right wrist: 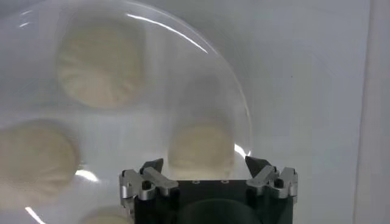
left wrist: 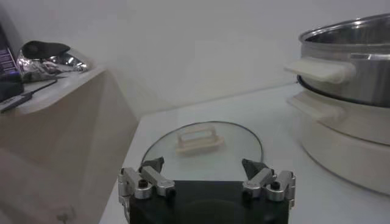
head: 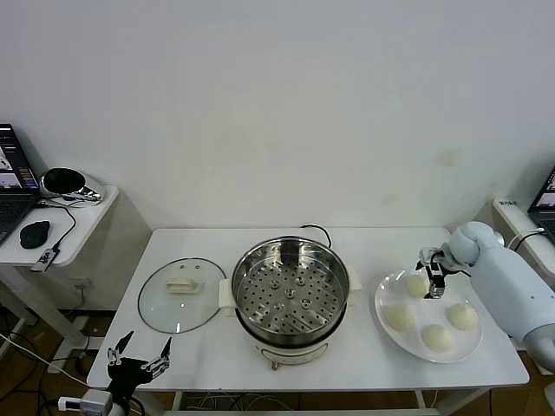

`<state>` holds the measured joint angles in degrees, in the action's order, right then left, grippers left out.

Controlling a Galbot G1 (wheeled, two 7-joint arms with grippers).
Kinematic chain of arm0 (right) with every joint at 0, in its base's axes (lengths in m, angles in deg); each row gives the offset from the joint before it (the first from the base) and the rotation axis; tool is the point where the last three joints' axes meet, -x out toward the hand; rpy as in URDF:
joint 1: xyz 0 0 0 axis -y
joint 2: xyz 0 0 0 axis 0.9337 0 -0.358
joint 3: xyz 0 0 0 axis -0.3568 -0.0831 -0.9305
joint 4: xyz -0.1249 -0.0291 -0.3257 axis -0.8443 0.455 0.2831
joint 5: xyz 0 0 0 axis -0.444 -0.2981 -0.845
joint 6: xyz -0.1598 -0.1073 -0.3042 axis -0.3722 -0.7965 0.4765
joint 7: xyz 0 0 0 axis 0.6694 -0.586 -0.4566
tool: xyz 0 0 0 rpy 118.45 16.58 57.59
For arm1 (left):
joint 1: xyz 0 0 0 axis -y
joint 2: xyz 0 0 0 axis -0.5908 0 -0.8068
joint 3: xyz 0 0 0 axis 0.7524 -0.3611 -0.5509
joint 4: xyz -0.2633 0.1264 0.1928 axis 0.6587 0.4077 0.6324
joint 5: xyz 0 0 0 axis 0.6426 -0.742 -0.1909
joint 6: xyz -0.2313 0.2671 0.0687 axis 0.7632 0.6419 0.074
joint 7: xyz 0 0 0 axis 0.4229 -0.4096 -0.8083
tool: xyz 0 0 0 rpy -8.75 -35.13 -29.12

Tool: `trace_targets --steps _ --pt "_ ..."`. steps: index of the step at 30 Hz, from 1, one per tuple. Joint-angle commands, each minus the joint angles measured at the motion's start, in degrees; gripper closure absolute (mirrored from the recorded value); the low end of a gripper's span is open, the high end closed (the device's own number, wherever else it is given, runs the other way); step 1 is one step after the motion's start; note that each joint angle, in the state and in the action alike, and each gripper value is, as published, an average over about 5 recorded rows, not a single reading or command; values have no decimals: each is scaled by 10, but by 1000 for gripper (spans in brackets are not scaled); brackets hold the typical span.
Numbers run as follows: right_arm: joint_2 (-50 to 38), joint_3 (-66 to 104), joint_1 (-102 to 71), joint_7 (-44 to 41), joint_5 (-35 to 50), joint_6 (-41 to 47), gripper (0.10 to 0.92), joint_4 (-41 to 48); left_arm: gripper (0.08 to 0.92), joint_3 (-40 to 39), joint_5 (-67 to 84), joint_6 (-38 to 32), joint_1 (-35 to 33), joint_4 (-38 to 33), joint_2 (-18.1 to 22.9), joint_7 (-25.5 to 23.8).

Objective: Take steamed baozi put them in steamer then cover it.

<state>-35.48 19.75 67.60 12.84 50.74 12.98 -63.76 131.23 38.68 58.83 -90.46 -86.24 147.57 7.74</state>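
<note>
While my right gripper point(head: 434, 284) hangs with fingers apart over the back bun point(head: 418, 285), I see all four buns on the plate point(head: 384, 295). The steamer point(head: 290, 299) holds only its tray, lid point(head: 182, 295) alongside; my left gripper point(head: 139, 356) waits open by the table's near edge.

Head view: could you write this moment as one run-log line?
right gripper: open, over far bun on plate | left gripper: open, idle near lid | steamer: empty, uncovered | buns on plate: four

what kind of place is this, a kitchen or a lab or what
Probably a lab or office test area, not a kitchen: a plain white folding table against a bare wall, a side desk with a laptop and mouse, and only the steamer and a plate of baozi.
</note>
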Motion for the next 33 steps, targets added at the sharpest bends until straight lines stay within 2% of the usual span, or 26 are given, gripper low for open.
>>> trace_targets --steps 1,7,14,17,26,33 --pt "4 1 2 9 -2 0 203 6 177 0 0 0 0 0 0 0" --pt "1 2 -4 10 1 3 224 1 177 -2 0 0 1 4 0 0" --pt "0 2 -9 20 10 9 402 1 177 -6 -2 -1 -1 5 2 1" --pt "-2 2 -10 21 13 10 440 0 177 -7 -3 -1 -1 6 2 1" --pt "-33 -10 1 14 53 29 448 -43 177 -11 -3 -3 4 10 3 2" --pt "-137 -105 97 -18 187 67 448 -175 177 -16 -2 -4 15 17 4 2"
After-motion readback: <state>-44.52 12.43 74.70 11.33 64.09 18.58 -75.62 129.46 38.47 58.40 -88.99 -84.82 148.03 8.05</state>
